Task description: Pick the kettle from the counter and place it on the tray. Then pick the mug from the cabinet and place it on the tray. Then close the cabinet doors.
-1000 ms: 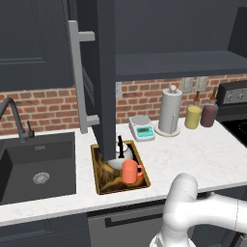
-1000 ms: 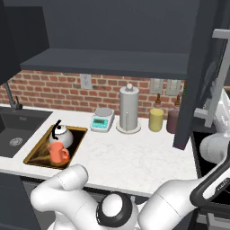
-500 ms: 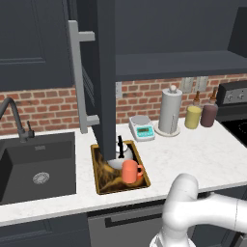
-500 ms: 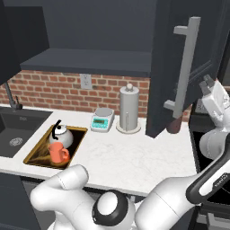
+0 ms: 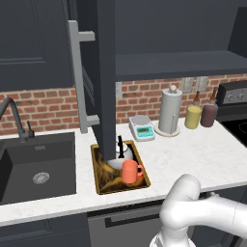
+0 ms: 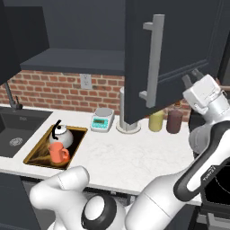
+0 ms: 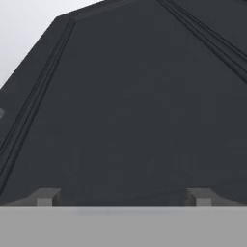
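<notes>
Doors come first: the right cabinet door (image 6: 173, 54) fills the upper middle of the right base view, half swung, and the left cabinet door (image 5: 103, 77) stands edge-on at the upper centre of the left base view. You should expect both to be stiff, flat and hinged, light to swing, with slick panels; push flat against the panel, or hook the long grey bar handle (image 6: 152, 58) if you need purchase. The gripper (image 6: 192, 79) sits at the right of the right base view, just in front of the right door, fingers spread wide and holding nothing. Below, at lower left, the tray (image 6: 36, 152) on the counter (image 6: 134, 157) already holds the kettle (image 6: 59, 135) and, in front of it, the mug (image 6: 57, 153). The cabinet (image 5: 178, 62) shelf looks bare.
</notes>
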You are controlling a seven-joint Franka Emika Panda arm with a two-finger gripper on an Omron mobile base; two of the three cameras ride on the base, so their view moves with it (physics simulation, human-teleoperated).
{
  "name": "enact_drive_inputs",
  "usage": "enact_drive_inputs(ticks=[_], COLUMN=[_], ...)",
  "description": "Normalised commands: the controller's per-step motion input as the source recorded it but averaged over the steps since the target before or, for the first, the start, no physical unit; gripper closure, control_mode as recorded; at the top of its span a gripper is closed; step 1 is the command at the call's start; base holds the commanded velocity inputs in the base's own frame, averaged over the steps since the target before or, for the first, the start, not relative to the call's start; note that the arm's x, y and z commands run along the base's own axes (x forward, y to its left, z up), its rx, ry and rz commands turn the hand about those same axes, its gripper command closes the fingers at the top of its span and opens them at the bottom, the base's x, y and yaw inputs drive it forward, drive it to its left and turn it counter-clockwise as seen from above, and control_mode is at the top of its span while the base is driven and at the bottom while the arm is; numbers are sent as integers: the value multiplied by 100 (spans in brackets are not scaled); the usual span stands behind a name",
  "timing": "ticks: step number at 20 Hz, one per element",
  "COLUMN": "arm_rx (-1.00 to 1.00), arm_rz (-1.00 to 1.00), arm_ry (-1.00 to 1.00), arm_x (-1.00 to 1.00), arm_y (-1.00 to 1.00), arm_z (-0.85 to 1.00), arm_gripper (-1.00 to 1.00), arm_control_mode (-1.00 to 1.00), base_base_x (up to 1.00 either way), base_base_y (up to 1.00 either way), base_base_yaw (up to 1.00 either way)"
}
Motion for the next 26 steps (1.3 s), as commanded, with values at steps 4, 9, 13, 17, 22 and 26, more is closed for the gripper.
enact_drive_inputs(ticks=[4,9,13,17,22,26], arm_rx=[-3,0,0,0,2,1], arm_rz=[-14,-16,-12,-7,-3,-5], arm_ry=[15,26,41,41,31,29], arm_x=[2,14,51,55,44,40], arm_y=[46,32,13,0,0,0], arm_z=[0,0,0,0,0,-1], arm_gripper=[-100,-100,-100,-100,-100,-100], arm_control_mode=[-100,-100,-100,-100,-100,-100], base_base_x=[0,0,0,0,0,0], base_base_y=[0,0,0,0,0,0], base_base_yaw=[0,0,0,0,0,0])
